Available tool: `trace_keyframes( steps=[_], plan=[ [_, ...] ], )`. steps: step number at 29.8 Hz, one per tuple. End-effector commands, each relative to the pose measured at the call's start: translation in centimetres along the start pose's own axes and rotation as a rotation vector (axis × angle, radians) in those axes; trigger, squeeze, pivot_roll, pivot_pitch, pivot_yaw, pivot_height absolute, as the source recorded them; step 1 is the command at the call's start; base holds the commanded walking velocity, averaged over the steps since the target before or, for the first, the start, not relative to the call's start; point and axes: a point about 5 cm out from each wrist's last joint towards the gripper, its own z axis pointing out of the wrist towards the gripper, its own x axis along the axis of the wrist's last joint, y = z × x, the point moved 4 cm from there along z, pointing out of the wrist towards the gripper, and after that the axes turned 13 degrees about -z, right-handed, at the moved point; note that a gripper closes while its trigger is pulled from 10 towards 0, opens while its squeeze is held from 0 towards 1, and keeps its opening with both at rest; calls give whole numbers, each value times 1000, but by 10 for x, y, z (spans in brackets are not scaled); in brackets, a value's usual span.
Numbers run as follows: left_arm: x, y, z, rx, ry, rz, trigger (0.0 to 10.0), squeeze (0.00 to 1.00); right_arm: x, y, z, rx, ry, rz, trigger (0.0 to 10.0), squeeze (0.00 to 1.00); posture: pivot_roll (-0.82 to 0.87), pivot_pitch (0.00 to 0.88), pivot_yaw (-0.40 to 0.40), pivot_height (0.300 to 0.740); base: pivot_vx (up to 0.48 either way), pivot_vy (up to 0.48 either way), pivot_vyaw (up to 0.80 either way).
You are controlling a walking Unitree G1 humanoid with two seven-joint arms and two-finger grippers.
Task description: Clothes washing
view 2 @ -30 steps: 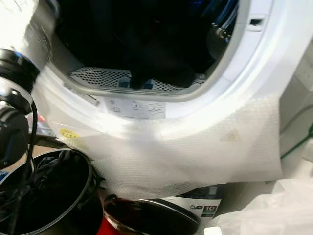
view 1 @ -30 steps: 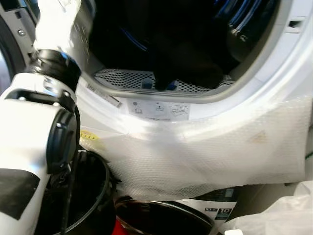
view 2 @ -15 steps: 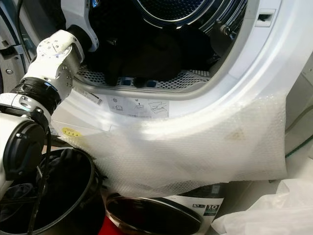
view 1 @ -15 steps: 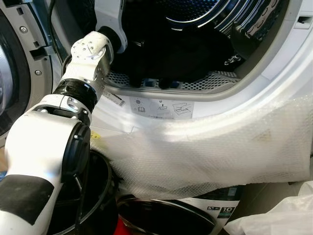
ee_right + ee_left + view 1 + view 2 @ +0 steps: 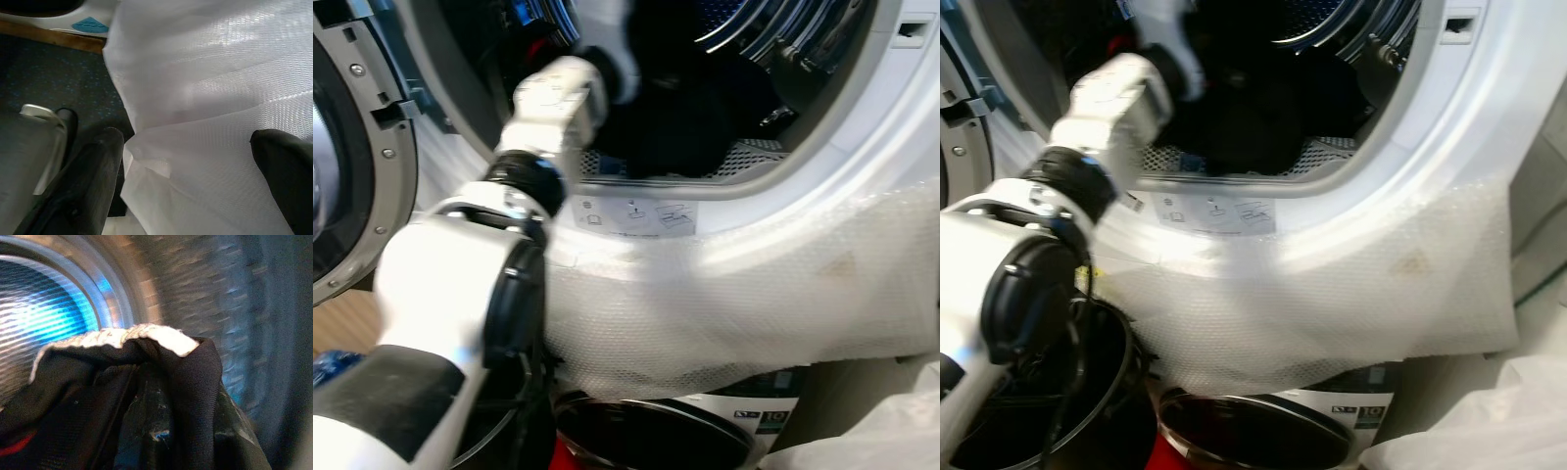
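Dark clothes [image 5: 680, 127] lie heaped on the perforated floor of the washing machine drum [image 5: 773, 39], just inside the open porthole, as the robot's left arm [image 5: 543, 147] reaches over the door sill and into the drum. From the wrist camera, a dark garment [image 5: 161, 396] with a pale knitted edge is draped over the left gripper [image 5: 156, 431]; whether its fingers are clamped on the cloth or merely covered by it cannot be told. The right gripper [image 5: 188, 181] hangs low beside the machine, fingers spread wide and empty over a white plastic bag [image 5: 210, 98]. Bubble wrap [image 5: 744, 294] hangs from the sill below the drum, above a black basket [image 5: 1048, 411] of laundry. To load well, the garment should probably be carried deep past the sill before being dropped, so no sleeve trails over the rim or snags the bubble wrap, and the wrist should clear the door seal.
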Motion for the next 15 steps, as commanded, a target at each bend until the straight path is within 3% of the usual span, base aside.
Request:
trace_keyframes(
  steps=[1, 4, 6, 7, 8, 9, 12, 15],
  plan=[
    [11, 12, 7, -54, 20, 4, 10000, 0, 2, -2, 0, 6, 11, -3, 10000, 0, -98, 0, 107, 740, 0, 0, 0],
    [7, 13, 7, -52, 5, 4, 10000, 0, 10, -3, 0, 7, 30, 1, 10000, 0, -93, 0, 109, 740, 0, 0, 0],
    [4, -5, 0, 32, -5, 11, 10000, 0, 17, -6, 0, 12, 49, 4, 10000, 0, -80, 0, 112, 740, 0, 0, 0],
    [4, -19, -6, 98, -13, 14, 10000, 98, 20, -7, 0, 17, 58, 3, 10000, 0, -68, 0, 110, 740, 0, 0, 0],
    [3, -25, -9, 128, -17, 14, 10000, 98, 21, -8, 0, 19, 61, 2, 10000, 0, -63, 0, 109, 740, 0, 0, 0],
    [3, -31, -12, 156, -21, 11, 10000, 1000, 22, -8, 0, 20, 63, 1, 10000, 0, -55, 0, 108, 740, 0, 0, 0],
    [5, -42, -19, 187, -16, -9, 10000, 1000, 23, -11, -1, 26, 63, -4, 10000, 0, -42, 0, 106, 740, 0, 0, 0],
    [5, -56, -30, 212, -58, 36, 10000, 1000, 26, -12, 0, 36, 63, -15, 10000, 0, -1, 0, 101, 740, 0, 0, 0]
  ],
)
